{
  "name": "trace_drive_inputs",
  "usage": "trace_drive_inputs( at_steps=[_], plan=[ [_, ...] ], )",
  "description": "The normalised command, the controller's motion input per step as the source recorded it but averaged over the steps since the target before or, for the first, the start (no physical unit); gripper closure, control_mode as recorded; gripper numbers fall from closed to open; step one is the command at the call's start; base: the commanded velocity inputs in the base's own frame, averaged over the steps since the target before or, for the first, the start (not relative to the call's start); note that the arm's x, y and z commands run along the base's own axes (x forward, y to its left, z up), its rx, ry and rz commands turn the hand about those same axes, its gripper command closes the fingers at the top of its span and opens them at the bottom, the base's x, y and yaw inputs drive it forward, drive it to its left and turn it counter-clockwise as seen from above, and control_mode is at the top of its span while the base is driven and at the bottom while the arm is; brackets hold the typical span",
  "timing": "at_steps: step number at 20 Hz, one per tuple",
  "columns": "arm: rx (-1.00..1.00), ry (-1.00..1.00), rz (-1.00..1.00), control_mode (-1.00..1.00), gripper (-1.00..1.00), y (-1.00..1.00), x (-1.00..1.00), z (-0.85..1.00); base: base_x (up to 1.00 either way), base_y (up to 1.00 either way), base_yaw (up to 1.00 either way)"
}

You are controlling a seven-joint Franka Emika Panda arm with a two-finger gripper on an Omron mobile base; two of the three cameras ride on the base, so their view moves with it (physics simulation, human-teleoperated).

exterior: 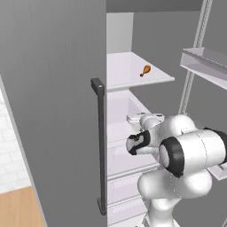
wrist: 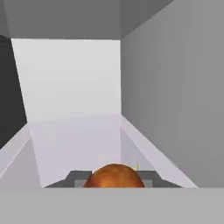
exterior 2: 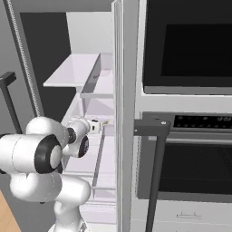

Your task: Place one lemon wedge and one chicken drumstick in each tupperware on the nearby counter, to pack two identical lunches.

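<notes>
open fridge [exterior: 133,111], landmark. upper shelf [exterior: 133,71]: one drumstick [exterior: 145,70], orange-brown, lying near right front corner. gripper [wrist: 113,181] reaching into fridge, below that shelf; fingers partly closed around second drumstick [wrist: 114,176], rounded orange-brown end showing between them. tiny yellow-green speck [wrist: 137,166] just right of held drumstick, too small to name. fridge door handle [exterior: 100,142] left of arm.

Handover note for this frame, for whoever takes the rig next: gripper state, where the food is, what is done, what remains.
Gripper: inside the open fridge, shut on a chicken drumstick, seen round and orange-brown between the fingers in the hand view.
Second drumstick: lies on the upper fridge shelf.
A tiny yellow speck beside the held one may be a lemon wedge; too small to tell.
Left: carry this drumstick to a tupperware, then the rest.
</notes>
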Motion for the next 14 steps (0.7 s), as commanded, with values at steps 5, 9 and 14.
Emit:
trace_drive_inputs(
  at_steps=[5,9,14],
  plan=[
    [0.05,-0.01,-0.1,-1.0,1.0,0.31,-0.94,1.0,0.0,0.0,0.0],
    [0.16,0.26,-0.09,-1.0,1.0,0.26,-1.0,1.0,0.0,0.0,0.0],
    [0.2,0.62,-0.05,-1.0,1.0,0.3,-1.0,0.9,0.0,0.0,0.0]
  ],
)
